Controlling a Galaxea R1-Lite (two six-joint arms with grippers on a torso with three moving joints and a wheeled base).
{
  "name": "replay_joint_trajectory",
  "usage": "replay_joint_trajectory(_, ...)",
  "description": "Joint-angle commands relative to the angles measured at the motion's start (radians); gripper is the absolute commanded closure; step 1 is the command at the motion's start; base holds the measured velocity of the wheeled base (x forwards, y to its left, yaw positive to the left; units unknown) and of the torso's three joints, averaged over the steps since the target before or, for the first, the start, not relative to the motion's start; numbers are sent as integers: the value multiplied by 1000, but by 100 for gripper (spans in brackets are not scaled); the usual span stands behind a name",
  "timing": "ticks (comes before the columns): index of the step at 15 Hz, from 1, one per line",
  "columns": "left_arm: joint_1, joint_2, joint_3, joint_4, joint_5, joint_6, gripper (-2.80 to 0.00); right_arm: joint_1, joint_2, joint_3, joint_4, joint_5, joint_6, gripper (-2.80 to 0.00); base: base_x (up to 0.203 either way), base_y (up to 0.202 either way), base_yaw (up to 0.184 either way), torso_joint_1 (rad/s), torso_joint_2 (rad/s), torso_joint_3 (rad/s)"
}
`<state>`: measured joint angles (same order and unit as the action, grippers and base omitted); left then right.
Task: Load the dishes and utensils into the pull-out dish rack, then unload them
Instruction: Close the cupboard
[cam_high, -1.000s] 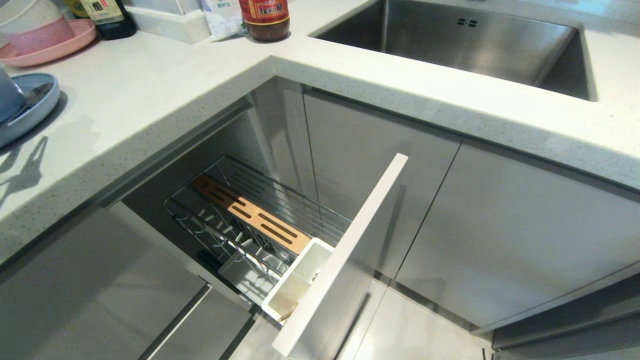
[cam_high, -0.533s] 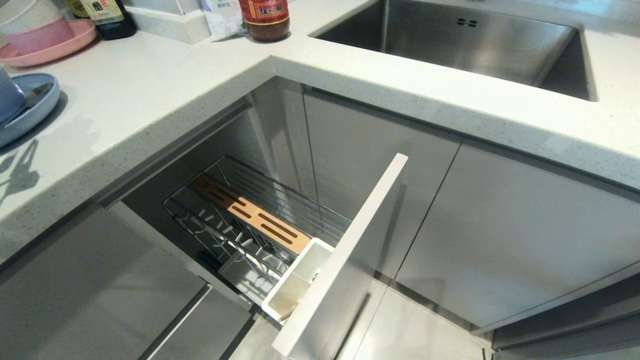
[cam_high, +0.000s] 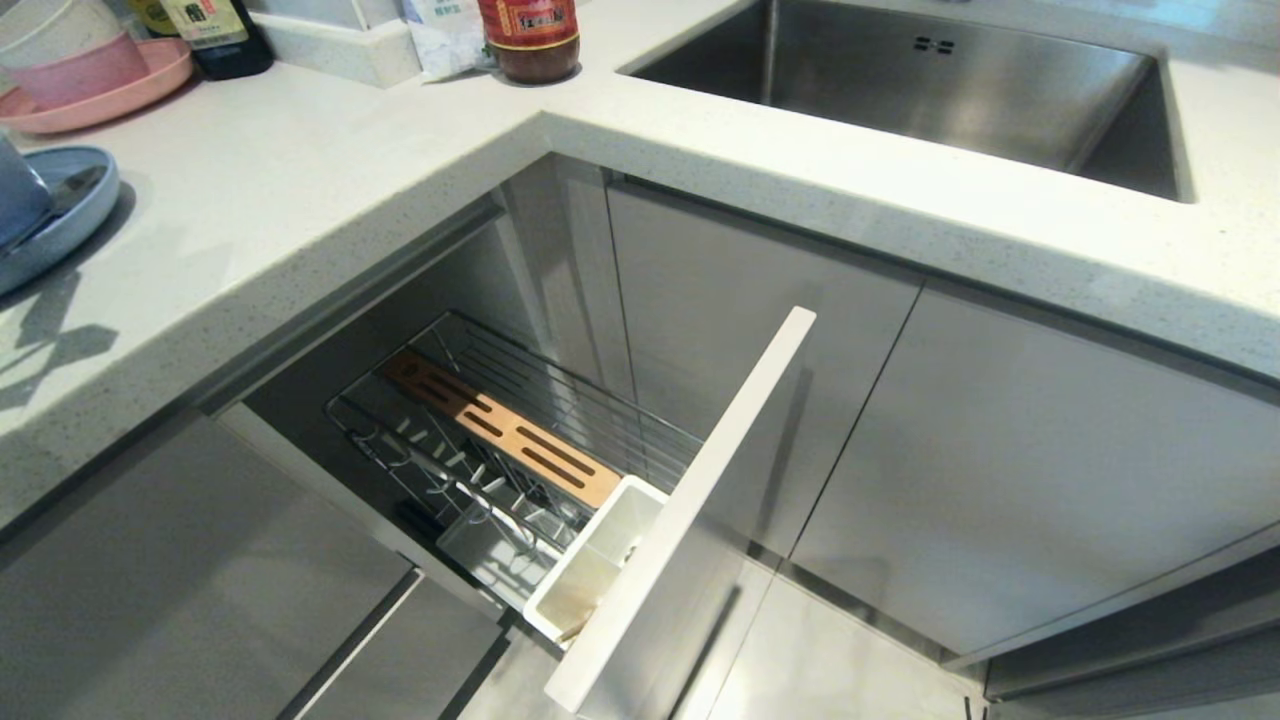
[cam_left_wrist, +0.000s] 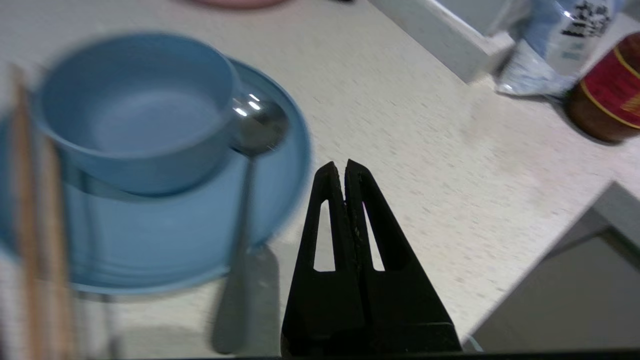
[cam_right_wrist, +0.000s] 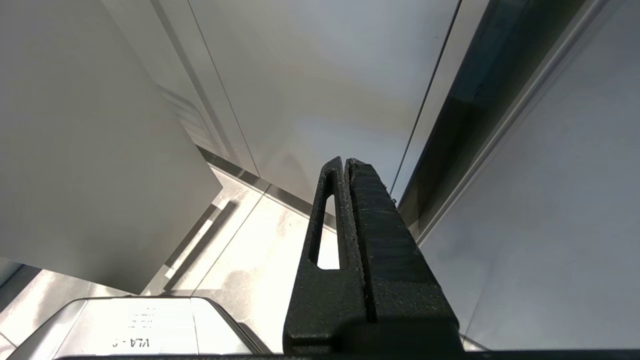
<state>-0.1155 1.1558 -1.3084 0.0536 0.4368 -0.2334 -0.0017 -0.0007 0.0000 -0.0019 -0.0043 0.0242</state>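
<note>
The light blue plate (cam_left_wrist: 175, 240) lies on the white counter with the blue-grey bowl (cam_left_wrist: 135, 110) standing on it. The spoon (cam_left_wrist: 250, 165) rests across the plate's rim, next to the bowl. The chopsticks (cam_left_wrist: 30, 225) lie on the plate's other side. My left gripper (cam_left_wrist: 345, 165) is shut on nothing, above bare counter beside the plate and close to the spoon. In the head view only the plate's edge (cam_high: 70, 215) shows, at far left. The pull-out dish rack (cam_high: 520, 440) stands open with no dishes in it. My right gripper (cam_right_wrist: 345, 162) is shut and parked low by the cabinet doors.
A pink plate with stacked bowls (cam_high: 100, 80), a dark bottle (cam_high: 215, 35) and a red-labelled jar (cam_high: 530, 35) stand at the counter's back. The steel sink (cam_high: 920, 90) lies to the right. The rack's front panel (cam_high: 690, 500) juts out into the floor space.
The arm's shadow on the counter at far left has shifted and changed shape. The plate, the rack and everything else in the head view stay as they were.
</note>
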Motion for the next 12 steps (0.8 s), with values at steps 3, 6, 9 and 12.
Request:
replay_joint_trajectory(3, -184, 128, -121, 245, -26, -221, 0, 0, -4, 2, -1, 0, 0, 0, 0, 0, 0, 0, 0, 0)
replay_joint_trajectory(6, -342, 166, -231, 344, -98, -247, 0, 0, -3, 2, 0, 0, 0, 0, 0, 0, 0, 0, 0, 0)
replay_joint_trajectory(9, -513, 186, -245, 396, -112, -212, 0, 0, -3, 2, -1, 0, 0, 0, 0, 0, 0, 0, 0, 0)
replay_joint_trajectory(12, -652, 227, -241, 433, -139, -193, 0, 0, -2, 2, -1, 0, 0, 0, 0, 0, 0, 0, 0, 0)
